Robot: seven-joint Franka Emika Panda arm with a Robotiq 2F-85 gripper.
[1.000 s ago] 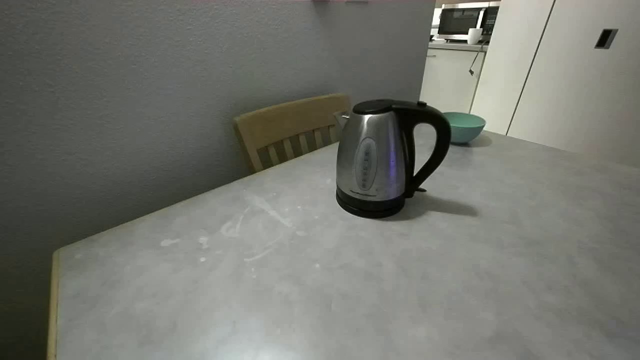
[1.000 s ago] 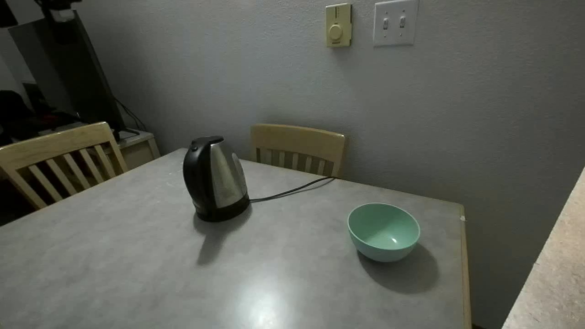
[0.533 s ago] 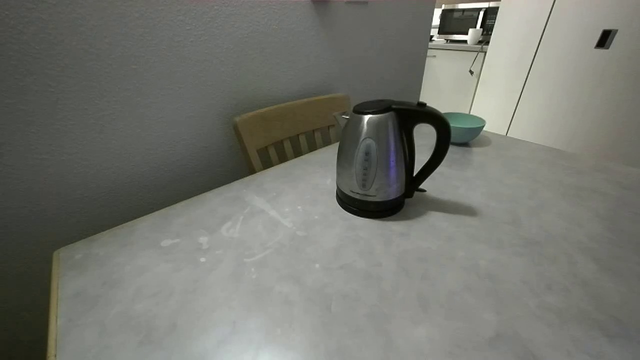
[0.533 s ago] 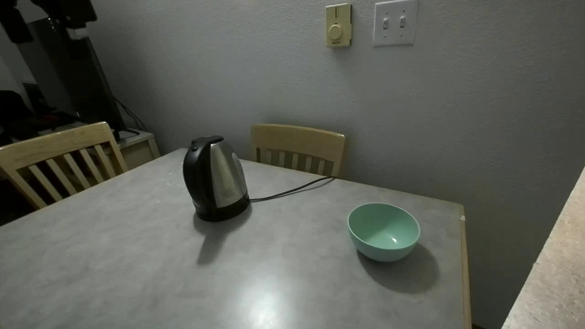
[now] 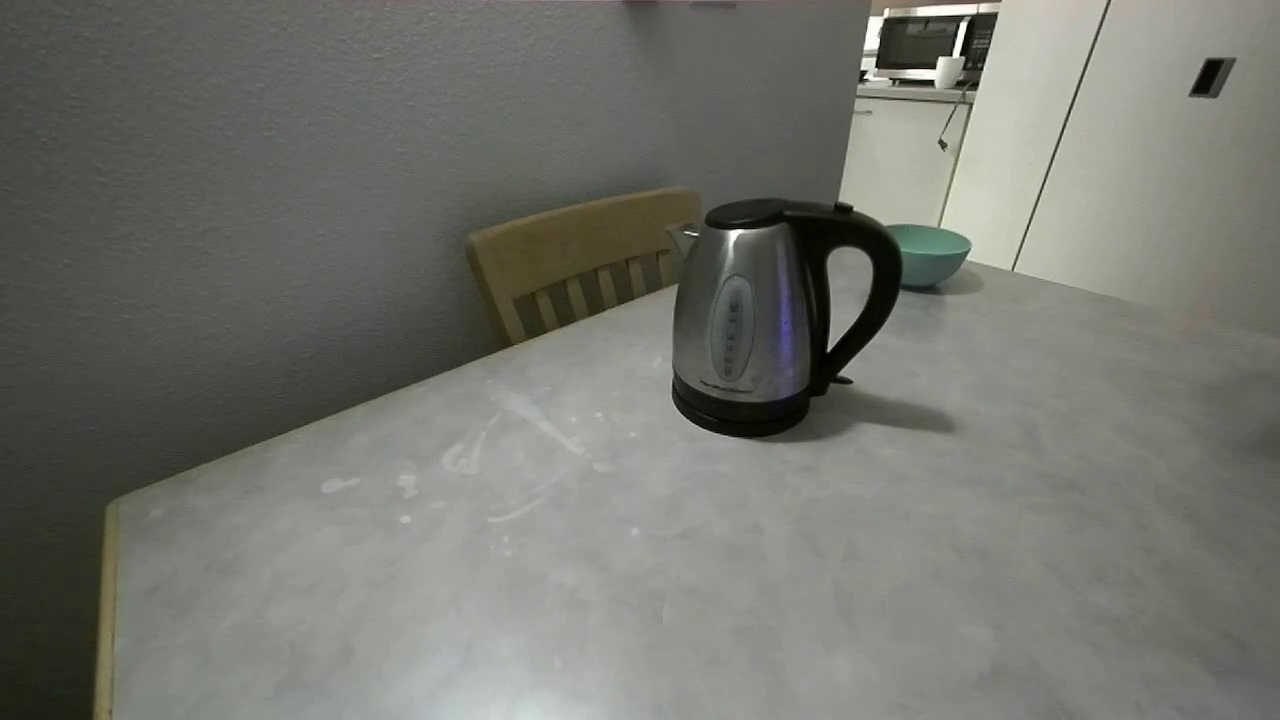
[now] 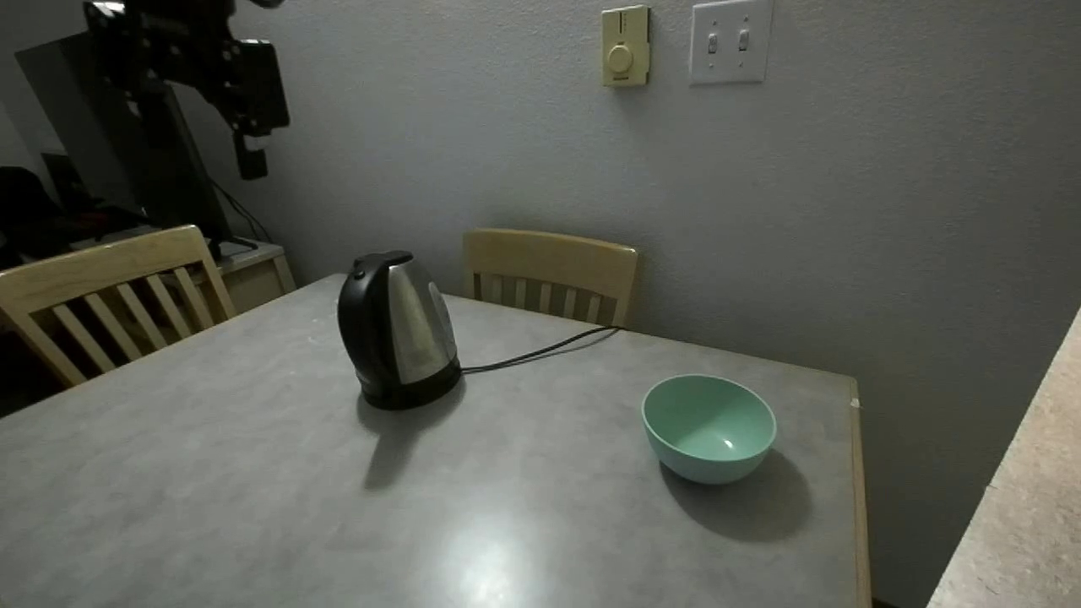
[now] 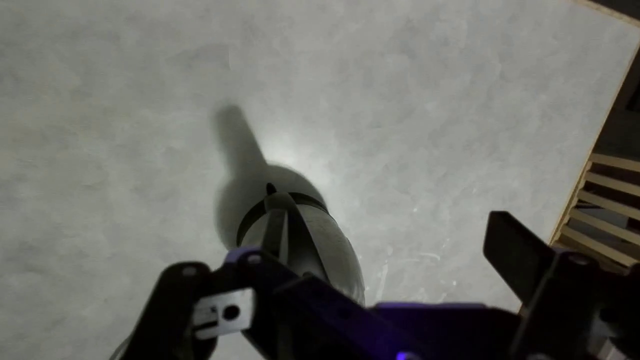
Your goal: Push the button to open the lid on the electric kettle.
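Observation:
The steel electric kettle (image 5: 775,300) stands upright on the table in both exterior views (image 6: 418,329). Its black lid (image 5: 745,214) lies flat and closed on top. A small black button (image 5: 844,208) sits on top of the handle (image 5: 885,270); it also shows in an exterior view (image 6: 360,273). My gripper (image 6: 204,143) is high at the upper left there, above and apart from the kettle. In the wrist view my gripper (image 7: 388,215) is open and empty. Its left finger overlaps the kettle (image 7: 332,240) and handle in the picture; the lid is hidden behind the gripper.
A teal bowl (image 6: 709,431) stands on the table (image 6: 540,540) beyond the kettle's handle side. A black cord (image 6: 540,353) runs from the kettle base to the table edge. Wooden chairs (image 6: 553,253) stand at the edges. A grey wall (image 6: 422,127) rises behind.
In an exterior view my gripper has come in from the upper left corner, moving right and down toward the kettle. The kettle, lid and bowl have not moved.

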